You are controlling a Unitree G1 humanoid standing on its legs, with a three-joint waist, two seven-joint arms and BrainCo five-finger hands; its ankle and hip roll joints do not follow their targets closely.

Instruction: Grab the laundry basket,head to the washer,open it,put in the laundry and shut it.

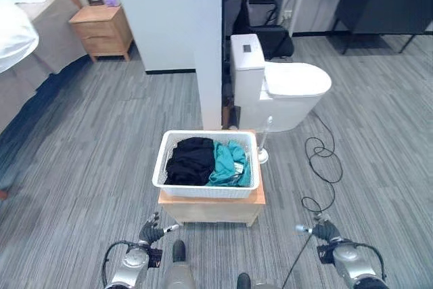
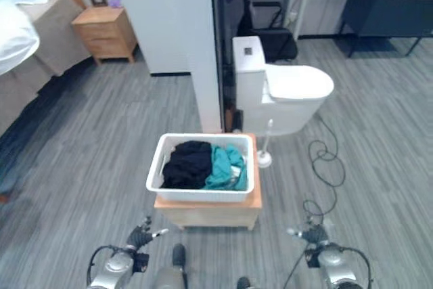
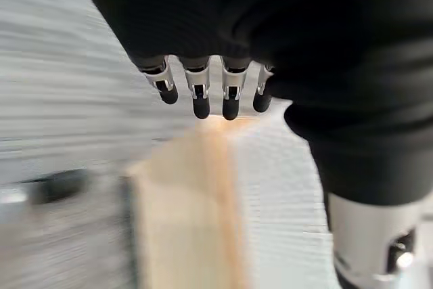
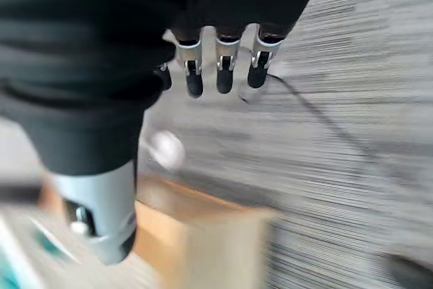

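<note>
white plastic laundry basket (image 1: 205,191) sits on a low wooden stand (image 1: 211,209) straight ahead in the left eye view, holding a black garment (image 1: 191,160) and a teal garment (image 1: 229,162); white toilet (image 1: 284,89) and a toilet brush (image 1: 263,151) just behind it, wooden nightstand (image 1: 103,30) far off to the left, no washer seen. left hand (image 1: 150,231) and right hand (image 1: 323,229) hang low near the bottom edge, both well short of the basket, touching nothing. right eye view: same layout, basket (image 2: 198,192) centred on the stand, left hand (image 2: 140,235) and right hand (image 2: 312,234) either side, apart from it. left wrist view: left hand fingers (image 3: 196,93) straight and loosely spread in a row, nothing held, blurred wooden stand (image 3: 193,214) past them. right wrist view: right hand fingers (image 4: 224,72) also straight and relaxed, empty, grey floor (image 4: 358,99) and a corner of the stand (image 4: 210,241) beyond. step in hand looks like the first one, the approach to grab the basket, nothing done yet. next move likely calls for closing in, bringing each hand to one short side of the basket rim and curling fingers under the lip evenly so it lifts level.
</note>
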